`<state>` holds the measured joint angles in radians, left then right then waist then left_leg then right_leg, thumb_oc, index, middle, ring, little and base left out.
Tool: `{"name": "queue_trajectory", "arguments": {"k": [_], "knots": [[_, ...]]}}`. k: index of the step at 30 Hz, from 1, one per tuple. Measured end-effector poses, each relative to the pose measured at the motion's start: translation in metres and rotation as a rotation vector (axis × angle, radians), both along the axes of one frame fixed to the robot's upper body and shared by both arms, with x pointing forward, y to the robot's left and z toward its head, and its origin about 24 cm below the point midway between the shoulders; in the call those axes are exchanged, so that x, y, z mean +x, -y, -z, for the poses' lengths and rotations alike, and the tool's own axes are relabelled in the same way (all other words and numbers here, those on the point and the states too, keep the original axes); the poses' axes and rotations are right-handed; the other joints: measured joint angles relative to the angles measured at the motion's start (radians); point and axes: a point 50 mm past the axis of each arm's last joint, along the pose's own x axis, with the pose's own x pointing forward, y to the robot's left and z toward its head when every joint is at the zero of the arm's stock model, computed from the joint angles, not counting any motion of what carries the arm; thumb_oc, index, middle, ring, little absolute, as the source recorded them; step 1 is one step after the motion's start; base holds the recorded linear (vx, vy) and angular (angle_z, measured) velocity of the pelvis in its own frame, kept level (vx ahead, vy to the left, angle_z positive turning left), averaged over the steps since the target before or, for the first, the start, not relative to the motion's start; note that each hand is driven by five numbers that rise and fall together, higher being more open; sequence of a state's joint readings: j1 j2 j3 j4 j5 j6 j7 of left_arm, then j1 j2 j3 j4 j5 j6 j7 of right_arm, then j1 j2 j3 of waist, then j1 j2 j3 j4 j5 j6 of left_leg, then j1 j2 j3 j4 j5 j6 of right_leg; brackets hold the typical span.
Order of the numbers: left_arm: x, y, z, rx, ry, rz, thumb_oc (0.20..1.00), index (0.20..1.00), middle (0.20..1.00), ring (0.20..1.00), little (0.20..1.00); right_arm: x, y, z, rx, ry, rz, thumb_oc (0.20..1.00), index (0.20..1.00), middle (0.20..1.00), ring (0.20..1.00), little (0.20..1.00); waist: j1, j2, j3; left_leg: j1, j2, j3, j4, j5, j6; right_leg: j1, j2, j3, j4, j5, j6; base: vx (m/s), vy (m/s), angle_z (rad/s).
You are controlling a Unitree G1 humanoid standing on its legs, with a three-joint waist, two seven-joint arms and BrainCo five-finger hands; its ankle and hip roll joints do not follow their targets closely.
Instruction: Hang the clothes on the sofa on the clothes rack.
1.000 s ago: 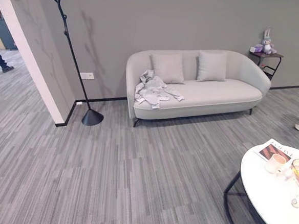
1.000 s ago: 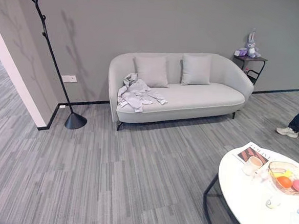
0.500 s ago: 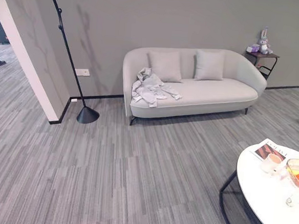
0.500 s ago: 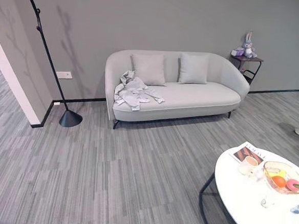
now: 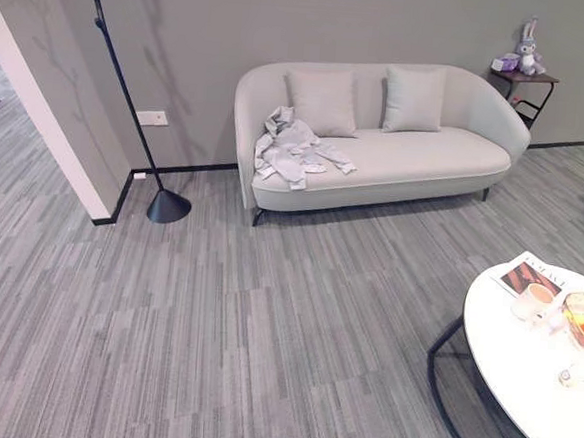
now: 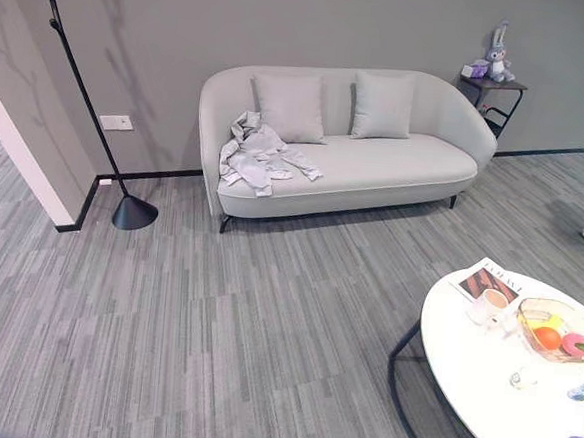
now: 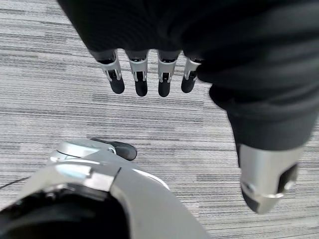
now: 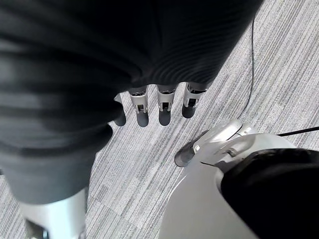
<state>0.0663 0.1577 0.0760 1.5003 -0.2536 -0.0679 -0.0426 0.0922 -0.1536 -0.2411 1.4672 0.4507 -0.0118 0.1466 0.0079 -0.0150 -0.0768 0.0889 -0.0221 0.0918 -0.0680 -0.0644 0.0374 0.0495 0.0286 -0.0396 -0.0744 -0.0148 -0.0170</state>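
Left eye: clothes (image 5: 295, 151) in a heap on the sofa (image 5: 416, 166), left end, well away from either robot hand; clothes rack (image 5: 130, 97) stands by the wall just left of it.
Right eye: glass bowl (image 6: 561, 332) on the tabletop (image 6: 481, 383) has fruit in it, cup (image 6: 486, 307) beside.
Left wrist: left robot hand (image 7: 149, 74) dangles over carpet, fingers loose, holding nothing.
Right wrist: right robot hand (image 8: 159, 104) same deal, relaxed and empty.

One pale grey curved fabric sofa (image 6: 376, 165) is seen, with two square grey cushions (image 6: 290, 108) and one crumpled light grey garment (image 6: 256, 156) on it. One black pole clothes rack with a cone base (image 6: 132, 211), one round white table (image 6: 480, 393), one dark side table (image 6: 494, 88) and one plush rabbit (image 6: 499, 53) are counted
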Motion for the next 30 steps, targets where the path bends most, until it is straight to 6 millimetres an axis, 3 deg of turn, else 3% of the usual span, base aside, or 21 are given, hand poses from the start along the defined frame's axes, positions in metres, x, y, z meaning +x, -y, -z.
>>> {"name": "queue_trajectory", "arguments": {"k": [5, 7, 8, 9, 10, 11, 14, 15, 16, 17, 18, 19, 20, 22, 23, 24, 25, 26, 27, 29, 30], "knots": [[-0.002, 0.002, 0.0, -0.007, -0.004, -0.001, 1.0, 1.0, 1.0, 1.0, 1.0, 0.0, 0.002, 0.0, -0.007, 0.001, -0.001, 1.0, 1.0, 1.0, 1.0, 1.0, 0.0, 0.008, 0.0, -0.003, 0.004, -0.001, 0.008, 0.003, -0.009, 0.0, 0.006, -0.001, 0.003, -0.004, -0.003, 0.02, -0.105, 0.04], [0.018, -0.01, -0.002, 0.015, 0.045, 0.006, 1.0, 1.0, 1.0, 1.0, 1.0, 0.012, 0.002, 0.0, -0.001, 0.014, -0.035, 1.0, 1.0, 1.0, 1.0, 1.0, 0.012, -0.058, 0.047, -0.26, -0.002, 0.009, 0.473, -0.036, -0.091, -0.078, -0.018, -0.002, 0.141, -0.072, -0.064, 0.03, -0.302, 0.41], [0.027, -0.013, -0.004, 0.021, 0.066, -0.009, 1.0, 1.0, 1.0, 1.0, 1.0, 0.015, 0.01, -0.002, -0.021, 0.018, -0.037, 1.0, 1.0, 1.0, 1.0, 1.0, 0.021, -0.075, 0.079, -0.414, 0.023, 0.021, 0.727, 0.031, -0.148, -0.099, -0.021, -0.015, 0.187, -0.085, -0.08, 0.3, -0.171, 0.49], [0.046, -0.016, -0.006, 0.021, 0.114, -0.018, 1.0, 1.0, 1.0, 1.0, 1.0, 0.026, 0.019, -0.005, -0.047, 0.002, -0.026, 1.0, 1.0, 1.0, 1.0, 1.0, 0.058, -0.057, 0.193, -0.698, 0.091, 0.035, 1.188, 0.263, -0.076, -0.065, -0.013, -0.031, 0.222, -0.116, -0.108, 0.4, 0.009, 0.33], [0.032, -0.018, -0.005, 0.019, 0.075, -0.025, 1.0, 1.0, 1.0, 1.0, 1.0, 0.032, 0.015, -0.004, -0.036, 0.007, -0.032, 1.0, 1.0, 1.0, 1.0, 1.0, 0.074, -0.107, 0.221, -0.79, 0.086, 0.061, 1.037, 0.22, -0.079, -0.04, -0.026, 0.028, 0.203, -0.132, -0.095, 0.68, 0.06, -0.32], [-0.012, 0.008, 0.001, -0.057, -0.066, -0.067, 1.0, 1.0, 1.0, 1.0, 1.0, 0.033, 0.018, -0.005, -0.053, 0.031, -0.047, 1.0, 1.0, 1.0, 1.0, 1.0, 0.084, -0.016, 0.214, -0.762, 0.087, 0.053, 0.533, 0.201, -0.115, 0.088, 0.0, 0.011, 0.091, -0.1, -0.125, 1.05, 0.185, -0.51], [-0.034, 0.011, -0.001, -0.078, -0.145, -0.023, 1.0, 1.0, 1.0, 1.0, 1.0, 0.009, 0.014, -0.003, -0.046, -0.052, -0.191, 1.0, 1.0, 1.0, 1.0, 1.0, 0.137, 0.056, 0.169, -0.679, 0.005, -0.017, -0.011, 0.176, -0.211, 0.106, 0.014, 0.005, 0.086, -0.157, -0.087, 1.15, 0.296, -0.55], [-0.05, -0.002, -0.005, -0.04, -0.195, -0.061, 1.0, 1.0, 1.0, 1.0, 1.0, 0.015, 0.011, -0.003, -0.038, -0.076, -0.163, 1.0, 1.0, 1.0, 1.0, 1.0, 0.287, 0.006, 0.237, -0.604, 0.041, -0.026, 0.085, 0.086, -0.146, 0.136, -0.047, 0.141, 0.218, -0.255, -0.058, 0.95, 0.273, -1.92], [-0.085, -0.002, -0.011, -0.034, -0.276, -0.128, 1.0, 1.0, 1.0, 1.0, 1.0, 0.012, 0.002, -0.001, -0.017, -0.063, -0.147, 1.0, 1.0, 1.0, 1.0, 1.0, 0.29, -0.047, 0.192, -0.588, 0.016, -0.016, 0.279, 0.091, -0.136, 0.199, -0.113, 0.167, 0.184, -0.283, -0.044, 0.97, 0.263, -2.13], [-0.101, -0.002, -0.015, -0.029, -0.324, -0.141, 1.0, 1.0, 1.0, 1.0, 1.0, 0.006, -0.001, 0.0, -0.01, -0.053, -0.123, 1.0, 1.0, 1.0, 1.0, 1.0, 0.284, -0.08, 0.124, -0.571, -0.017, -0.013, 0.452, 0.069, -0.113, 0.251, -0.153, 0.169, 0.141, -0.296, -0.08, 1.0, 0.275, -0.9], [-0.098, 0.021, -0.01, -0.082, -0.31, -0.149, 1.0, 1.0, 1.0, 1.0, 1.0, -0.005, 0.001, -0.001, -0.015, -0.069, -0.151, 1.0, 1.0, 1.0, 1.0, 1.0, 0.271, -0.022, 0.057, -0.501, 0.007, -0.031, 0.673, -0.014, -0.043, 0.231, -0.124, 0.157, 0.281, -0.298, -0.069, 0.96, 0.334, -0.52], [-0.09, 0.033, -0.006, -0.108, -0.275, -0.155, 1.0, 1.0, 1.0, 1.0, 1.0, -0.012, 0.011, -0.003, -0.04, -0.073, -0.178, 1.0, 1.0, 1.0, 1.0, 1.0, 0.254, 0.014, -0.015, -0.418, 0.017, -0.047, 0.629, -0.154, 0.037, 0.167, -0.106, 0.121, 0.422, -0.316, -0.053, 0.71, 0.275, -0.51], [-0.061, 0.03, -0.001, -0.103, -0.191, -0.08, 1.0, 1.0, 1.0, 1.0, 1.0, -0.014, 0.004, -0.001, -0.021, -0.083, -0.197, 1.0, 1.0, 1.0, 1.0, 1.0, 0.239, -0.049, -0.046, -0.392, -0.019, 0.028, 0.611, -0.203, 0.038, 0.083, -0.172, 0.114, 0.602, -0.309, -0.023, 0.91, 0.43, -0.79], [-0.065, 0.017, -0.003, -0.068, -0.203, -0.044, 1.0, 1.0, 1.0, 1.0, 1.0, 0.0, 0.002, -0.001, -0.023, -0.036, -0.249, 1.0, 1.0, 1.0, 1.0, 1.0, 0.201, -0.027, -0.057, -0.29, -0.047, 0.025, 0.57, -0.238, 0.067, -0.074, -0.193, 0.07, 0.955, -0.22, 0.007, 0.72, 0.332, -0.49], [-0.062, 0.009, -0.003, -0.039, -0.18, -0.015, 1.0, 1.0, 1.0, 1.0, 1.0, 0.009, 0.018, -0.004, -0.072, 0.008, -0.265, 1.0, 1.0, 1.0, 1.0, 1.0, 0.167, 0.051, -0.057, -0.121, -0.048, 0.026, 0.355, -0.187, -0.099, -0.165, -0.164, -0.032, 1.068, -0.17, -0.083, 0.66, 0.24, 0.17], [-0.047, 0.005, -0.002, -0.023, -0.128, -0.004, 1.0, 1.0, 1.0, 1.0, 1.0, 0.025, 0.028, -0.007, -0.111, 0.04, -0.316, 1.0, 1.0, 1.0, 1.0, 1.0, 0.168, 0.051, -0.04, -0.093, -0.085, -0.024, 0.385, -0.04, -0.285, -0.224, -0.132, -0.012, 1.044, -0.154, -0.094, 0.81, 0.227, 0.37], [-0.024, -0.006, -0.002, 0.005, -0.095, 0.021, 1.0, 1.0, 1.0, 1.0, 1.0, 0.056, 0.02, -0.008, -0.114, 0.141, -0.339, 1.0, 1.0, 1.0, 1.0, 1.0, 0.109, 0.022, 0.001, -0.23, -0.072, -0.073, 0.678, -0.158, -0.179, -0.356, -0.17, 0.019, 1.056, -0.169, -0.079, 0.48, 0.014, 0.39], [-0.009, -0.004, -0.001, 0.014, -0.057, 0.041, 1.0, 1.0, 1.0, 1.0, 1.0, 0.088, 0.02, -0.015, -0.139, 0.262, -0.33, 1.0, 1.0, 1.0, 1.0, 1.0, 0.057, 0.145, 0.011, -0.184, 0.151, -0.225, 0.44, -0.224, -0.223, -0.445, -0.062, -0.004, 0.935, -0.177, 0.004, 0.67, -0.101, 0.19], [-0.002, -0.008, -0.002, 0.033, -0.027, 0.029, 1.0, 1.0, 1.0, 1.0, 1.0, 0.094, 0.013, -0.015, -0.13, 0.286, -0.322, 1.0, 1.0, 1.0, 1.0, 1.0, 0.055, 0.126, 0.023, -0.074, 0.089, -0.242, 0.304, -0.194, -0.101, -0.482, -0.062, 0.01, 0.738, -0.163, 0.013, 0.86, -0.167, 0.28], [0.032, -0.008, -0.003, 0.03, 0.052, -0.005, 1.0, 1.0, 1.0, 1.0, 1.0, 0.079, 0.022, -0.014, -0.142, 0.265, -0.256, 1.0, 1.0, 1.0, 1.0, 1.0, -0.003, 0.123, 0.049, 0.089, 0.069, -0.323, 0.134, -0.186, -0.099, -0.457, -0.025, 0.026, 0.007, -0.092, 0.053, 0.77, -0.161, 0.97], [0.044, -0.006, -0.004, 0.025, 0.082, 0.005, 1.0, 1.0, 1.0, 1.0, 1.0, 0.069, 0.024, -0.012, -0.133, 0.213, -0.251, 1.0, 1.0, 1.0, 1.0, 1.0, -0.025, 0.108, 0.084, 0.167, 0.071, -0.361, 0.088, -0.183, -0.083, -0.483, -0.052, 0.029, -0.026, -0.056, 0.041, 0.5, -0.086, 1.61]]}}
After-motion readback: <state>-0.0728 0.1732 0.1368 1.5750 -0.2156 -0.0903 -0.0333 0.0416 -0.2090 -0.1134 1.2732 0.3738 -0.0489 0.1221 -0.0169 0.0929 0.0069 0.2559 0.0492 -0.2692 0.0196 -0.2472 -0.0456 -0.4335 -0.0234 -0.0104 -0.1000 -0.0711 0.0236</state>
